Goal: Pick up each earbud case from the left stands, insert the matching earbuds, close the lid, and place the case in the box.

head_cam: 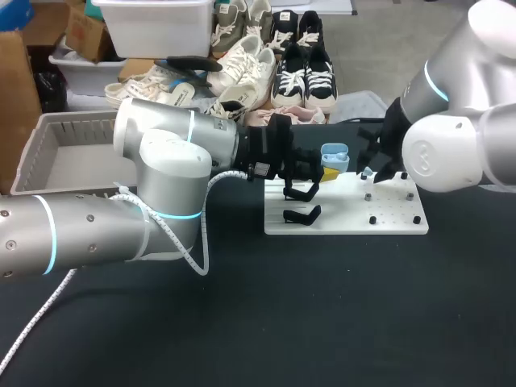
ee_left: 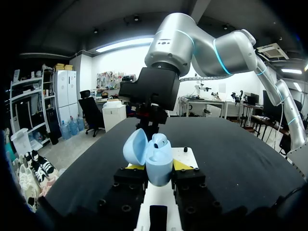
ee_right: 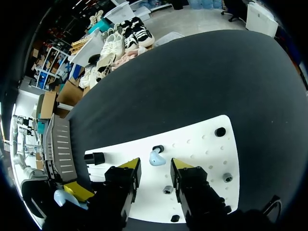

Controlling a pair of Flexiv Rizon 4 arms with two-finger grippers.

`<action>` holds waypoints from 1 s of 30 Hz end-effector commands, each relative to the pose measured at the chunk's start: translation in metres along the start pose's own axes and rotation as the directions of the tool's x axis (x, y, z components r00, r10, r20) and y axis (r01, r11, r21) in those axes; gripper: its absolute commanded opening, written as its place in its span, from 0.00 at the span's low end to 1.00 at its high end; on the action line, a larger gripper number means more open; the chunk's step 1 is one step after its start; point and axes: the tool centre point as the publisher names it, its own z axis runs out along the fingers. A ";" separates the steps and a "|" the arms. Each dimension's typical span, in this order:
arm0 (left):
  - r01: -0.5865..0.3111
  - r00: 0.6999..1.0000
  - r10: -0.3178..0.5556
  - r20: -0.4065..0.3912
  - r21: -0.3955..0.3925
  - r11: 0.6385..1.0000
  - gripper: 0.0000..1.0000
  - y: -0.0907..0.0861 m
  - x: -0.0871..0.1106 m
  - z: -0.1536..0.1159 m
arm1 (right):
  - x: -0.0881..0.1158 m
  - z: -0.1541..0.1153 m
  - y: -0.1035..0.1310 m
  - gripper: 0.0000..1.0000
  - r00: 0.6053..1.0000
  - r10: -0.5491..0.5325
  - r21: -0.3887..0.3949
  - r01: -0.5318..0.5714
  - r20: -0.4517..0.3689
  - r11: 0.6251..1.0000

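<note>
Head view: left gripper (head_cam: 329, 172) clamps open case (head_cam: 334, 155) at board's (head_cam: 347, 219) 12 o'clock; right gripper (ee_right: 155, 166) at 1 o'clock, fingers apart above earbud (ee_right: 156, 158).

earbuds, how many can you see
2. One earbud sits in the open case held in the left gripper; the other lies on the white board just ahead of the right gripper. More may be hidden.

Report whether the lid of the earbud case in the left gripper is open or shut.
Open. The earbud case in the left gripper has its lid swung back, and an earbud shows inside.
</note>
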 end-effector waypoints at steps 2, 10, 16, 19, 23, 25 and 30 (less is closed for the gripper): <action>0.000 1.000 0.000 0.001 0.000 1.000 0.00 0.001 0.000 0.000 | -0.004 0.003 0.000 0.36 1.000 0.001 -0.001 -0.001 -0.013 1.000; 0.000 1.000 0.000 0.001 0.000 1.000 0.00 0.001 0.000 0.000 | -0.005 0.007 0.001 0.36 1.000 0.000 -0.002 0.000 -0.021 1.000; 0.000 1.000 0.000 0.001 0.000 1.000 0.00 0.001 0.000 0.000 | -0.005 0.009 0.002 0.33 1.000 0.006 -0.003 -0.006 -0.026 1.000; 0.000 1.000 0.000 0.001 0.000 1.000 0.00 0.001 0.000 0.000 | -0.005 0.009 0.001 0.30 1.000 0.009 -0.004 -0.009 -0.028 1.000; 0.000 1.000 0.000 0.001 0.000 1.000 0.00 0.001 0.000 0.000 | -0.004 0.009 0.001 0.32 1.000 0.014 -0.006 -0.015 -0.028 1.000; 0.000 1.000 0.000 0.001 0.000 1.000 0.00 0.001 0.000 0.000 | -0.004 0.009 0.000 0.33 1.000 0.016 -0.006 -0.016 -0.027 1.000; 0.000 1.000 0.000 0.001 0.000 1.000 0.00 0.001 0.000 0.000 | -0.006 0.008 0.000 0.32 1.000 0.017 -0.006 -0.017 -0.021 1.000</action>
